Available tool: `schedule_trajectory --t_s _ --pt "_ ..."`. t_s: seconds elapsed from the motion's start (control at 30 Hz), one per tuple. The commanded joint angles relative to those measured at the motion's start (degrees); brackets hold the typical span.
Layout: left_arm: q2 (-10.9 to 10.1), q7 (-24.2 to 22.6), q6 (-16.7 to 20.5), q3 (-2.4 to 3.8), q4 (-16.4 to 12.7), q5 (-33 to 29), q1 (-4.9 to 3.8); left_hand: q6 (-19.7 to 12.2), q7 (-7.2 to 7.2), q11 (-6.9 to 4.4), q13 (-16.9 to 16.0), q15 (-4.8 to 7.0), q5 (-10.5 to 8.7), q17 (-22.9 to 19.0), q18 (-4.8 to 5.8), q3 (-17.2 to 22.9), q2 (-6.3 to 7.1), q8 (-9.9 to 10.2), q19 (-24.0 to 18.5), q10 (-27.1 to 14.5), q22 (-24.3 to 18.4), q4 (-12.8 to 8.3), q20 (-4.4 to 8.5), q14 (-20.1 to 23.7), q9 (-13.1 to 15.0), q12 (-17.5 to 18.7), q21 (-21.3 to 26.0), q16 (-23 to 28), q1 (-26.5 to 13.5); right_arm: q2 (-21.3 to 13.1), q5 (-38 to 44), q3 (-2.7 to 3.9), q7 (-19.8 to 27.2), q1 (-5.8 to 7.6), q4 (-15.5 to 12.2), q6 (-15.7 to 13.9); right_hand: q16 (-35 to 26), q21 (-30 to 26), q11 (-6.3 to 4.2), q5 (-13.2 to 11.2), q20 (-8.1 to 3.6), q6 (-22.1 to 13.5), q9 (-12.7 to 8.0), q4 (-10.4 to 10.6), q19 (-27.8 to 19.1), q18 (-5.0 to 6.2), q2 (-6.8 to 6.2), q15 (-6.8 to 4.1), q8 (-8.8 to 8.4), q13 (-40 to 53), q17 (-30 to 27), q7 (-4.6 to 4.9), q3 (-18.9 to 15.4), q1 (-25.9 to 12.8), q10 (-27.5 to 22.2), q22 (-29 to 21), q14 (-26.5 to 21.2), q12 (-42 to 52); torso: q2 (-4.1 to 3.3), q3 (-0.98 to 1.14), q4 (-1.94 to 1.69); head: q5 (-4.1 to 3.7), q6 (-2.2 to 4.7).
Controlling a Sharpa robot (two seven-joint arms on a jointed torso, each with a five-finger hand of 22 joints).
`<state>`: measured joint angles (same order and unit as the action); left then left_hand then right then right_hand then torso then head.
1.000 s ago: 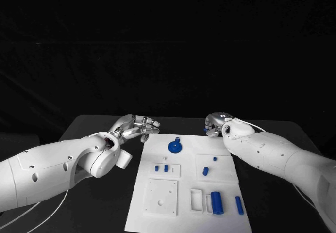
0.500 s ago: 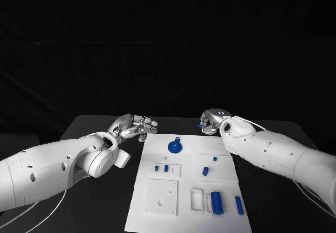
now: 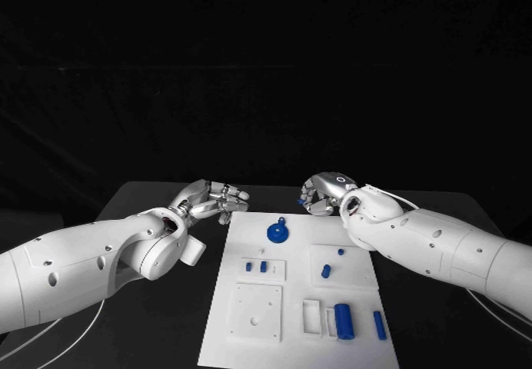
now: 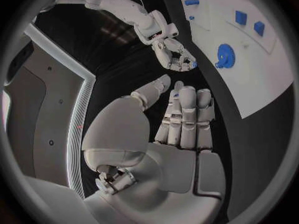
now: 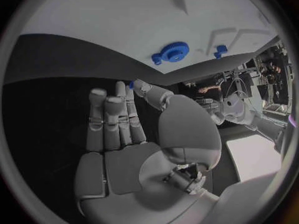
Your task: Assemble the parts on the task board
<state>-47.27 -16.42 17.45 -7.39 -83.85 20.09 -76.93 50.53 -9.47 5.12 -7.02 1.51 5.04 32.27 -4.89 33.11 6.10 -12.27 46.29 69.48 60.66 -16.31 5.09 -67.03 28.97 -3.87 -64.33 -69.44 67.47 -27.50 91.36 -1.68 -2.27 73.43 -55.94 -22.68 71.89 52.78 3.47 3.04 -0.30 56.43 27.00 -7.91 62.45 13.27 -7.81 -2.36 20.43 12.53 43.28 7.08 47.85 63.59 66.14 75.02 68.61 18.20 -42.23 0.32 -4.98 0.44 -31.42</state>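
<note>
One white board (image 3: 297,307) lies mid-table (image 3: 133,201), carrying seven blue parts, among them a round one (image 3: 276,231) near its far end. Beyond that end, the left hand (image 3: 217,200) hovers empty, fingers apart; the right hand (image 3: 320,193) pinches an eighth small part (image 4: 194,64).

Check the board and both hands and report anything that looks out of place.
Nothing stands out on the task board; the blue parts lie in or beside their recesses. One small blue part sits in the right hand's fingertips, off the board's far edge. The left hand holds nothing.
</note>
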Motion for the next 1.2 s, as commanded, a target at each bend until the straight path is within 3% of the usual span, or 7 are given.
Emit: schedule_trajectory --t_s 0.03,0.23,0.5,0.73,1.0,1.2 --pt "0.2 1.2 0.8 0.05 0.0 1.7 -0.13 0.0 -0.42 0.24 0.1 -0.34 -0.32 0.1 -1.31 0.1 0.31 -0.3 0.1 -0.6 0.1 0.2 1.76 0.1 -0.1 0.0 0.2 0.1 -0.3 -0.8 -0.1 0.02 -0.1 0.01 -2.6 -0.3 0.1 0.3 0.20 -0.2 -0.07 0.4 0.1 0.0 0.4 1.73 -0.41 -0.37 0.30 0.1 -0.1 -0.06 0.3 0.0 0.5 0.7 0.2 0.2 0.06 -0.05 -0.06 0.09 0.02" --pt "0.4 5.8 2.5 0.02 0.4 4.1 -0.13 0.0 -0.28 0.13 0.0 -0.24 -1.10 0.1 -1.40 -0.1 0.47 -0.6 0.4 -0.3 0.1 1.0 1.74 -0.1 -0.1 -0.3 0.1 0.0 -1.3 -2.4 -0.3 0.02 -0.2 -0.32 -7.2 -0.3 0.1 0.3 0.20 -0.2 -0.08 0.4 0.0 0.1 0.4 1.73 -0.42 -0.37 0.30 0.1 -0.1 -0.06 0.3 0.0 0.5 0.7 0.2 0.3 0.09 0.03 -0.03 0.48 0.08" --pt "1.1 11.9 2.7 0.00 0.4 7.2 -0.12 0.8 0.11 -0.31 -0.2 0.18 -1.91 0.2 -1.63 -0.6 2.16 -1.4 0.9 0.8 0.1 3.5 2.06 -0.5 -0.1 -0.7 -0.1 -0.1 -3.7 -3.9 -0.5 0.01 -0.4 -1.40 -11.9 0.2 0.1 0.3 0.19 -0.2 -0.09 0.4 0.0 0.1 0.4 1.73 -0.44 -0.38 0.30 0.1 -0.1 -0.06 0.3 0.0 0.5 0.7 0.2 0.3 0.31 0.07 0.24 0.69 0.01" --pt "2.1 18.4 1.3 -0.17 0.6 10.2 -0.10 1.2 0.40 -0.55 -0.4 0.43 -1.77 0.2 -1.77 -0.1 1.62 -1.8 1.1 1.3 0.1 3.7 2.29 -0.8 -0.1 -0.9 -0.1 -0.2 -3.2 -4.9 -0.5 0.00 -0.5 -2.69 -15.4 0.4 0.1 0.3 0.19 -0.2 -0.10 0.4 0.0 0.1 0.4 1.73 -0.44 -0.38 0.30 0.1 -0.1 -0.06 0.3 0.0 0.5 0.7 0.2 0.3 0.67 0.31 0.64 1.35 -0.37" --pt "3.7 23.3 -0.4 -0.26 1.8 11.2 -0.10 1.1 0.35 -0.59 -0.4 0.44 -1.84 0.2 -1.70 -0.5 2.18 -1.8 1.3 1.4 0.1 4.5 2.30 -0.9 -0.2 -0.9 -0.2 -0.2 -4.2 -5.2 -0.5 0.00 -0.6 -3.64 -17.2 0.5 0.1 0.3 0.19 -0.2 -0.10 0.4 0.0 0.1 0.4 1.73 -0.43 -0.38 0.30 0.1 -0.1 -0.06 0.3 0.0 0.5 0.7 0.2 0.3 1.03 0.56 0.81 1.84 -0.81" --pt "4.7 24.4 -0.1 -0.32 2.2 7.3 -0.10 1.0 0.39 -0.82 -0.6 0.69 -2.11 0.1 -1.74 -1.4 4.05 -2.0 1.6 2.0 0.0 8.5 2.54 -1.1 -0.4 -1.0 0.0 -0.1 -8.4 -5.3 -0.5 0.00 -0.6 -3.91 -18.1 0.4 0.1 0.3 0.19 -0.2 -0.12 0.4 0.0 0.2 0.5 1.73 -0.43 -0.38 0.30 0.2 -0.1 -0.06 0.3 0.0 0.4 0.7 0.2 0.3 1.25 0.77 0.97 2.05 -1.01"
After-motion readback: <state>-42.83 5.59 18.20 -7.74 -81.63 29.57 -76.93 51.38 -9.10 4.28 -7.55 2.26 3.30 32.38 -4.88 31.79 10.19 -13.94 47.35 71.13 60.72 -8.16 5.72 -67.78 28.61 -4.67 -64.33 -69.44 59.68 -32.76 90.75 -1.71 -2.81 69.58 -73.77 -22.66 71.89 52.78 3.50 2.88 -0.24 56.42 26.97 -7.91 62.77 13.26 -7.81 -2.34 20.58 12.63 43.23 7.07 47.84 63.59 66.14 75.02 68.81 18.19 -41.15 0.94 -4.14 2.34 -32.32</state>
